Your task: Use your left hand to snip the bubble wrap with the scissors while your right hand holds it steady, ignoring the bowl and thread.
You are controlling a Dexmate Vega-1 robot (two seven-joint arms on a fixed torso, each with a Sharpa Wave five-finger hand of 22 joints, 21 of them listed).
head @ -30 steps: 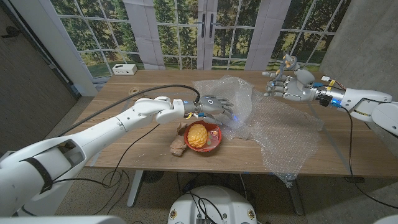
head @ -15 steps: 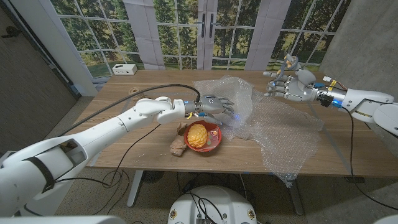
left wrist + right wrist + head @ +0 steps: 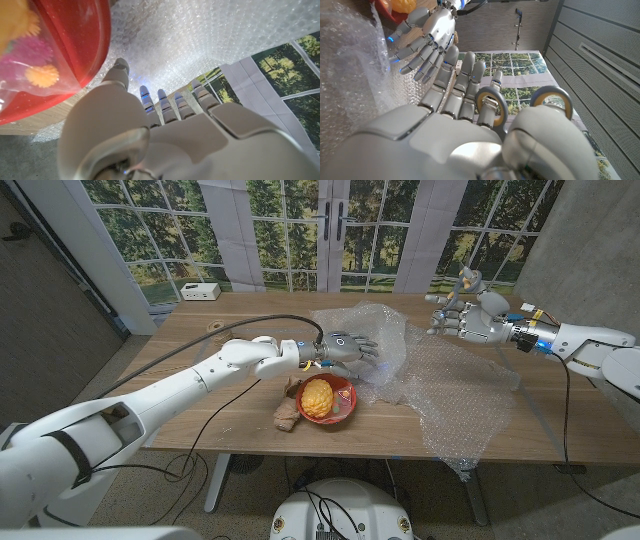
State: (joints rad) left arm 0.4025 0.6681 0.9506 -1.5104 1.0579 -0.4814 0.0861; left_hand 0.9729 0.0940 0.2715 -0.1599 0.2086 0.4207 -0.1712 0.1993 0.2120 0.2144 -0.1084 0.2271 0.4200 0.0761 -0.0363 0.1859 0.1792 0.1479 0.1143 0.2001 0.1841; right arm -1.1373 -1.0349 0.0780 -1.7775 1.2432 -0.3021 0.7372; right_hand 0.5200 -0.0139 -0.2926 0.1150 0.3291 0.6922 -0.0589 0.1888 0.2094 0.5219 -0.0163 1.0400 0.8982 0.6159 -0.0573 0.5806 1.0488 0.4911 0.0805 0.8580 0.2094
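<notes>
Head view | right hand [image 3: 470,314] grips scissors [image 3: 466,279] (handles up) | left hand [image 3: 345,349] fingers spread over bubble wrap [image 3: 450,380]

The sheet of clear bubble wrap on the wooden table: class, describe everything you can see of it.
The sheet of clear bubble wrap is a large, crumpled, see-through plastic film covered in small air pockets. It lies spread over the wooden table, rumpled upward near the far edge and hanging over the near edge. The left hand reaches over its left part beside the red bowl; whether the fingers touch it is unclear. No cut is visible.
</notes>
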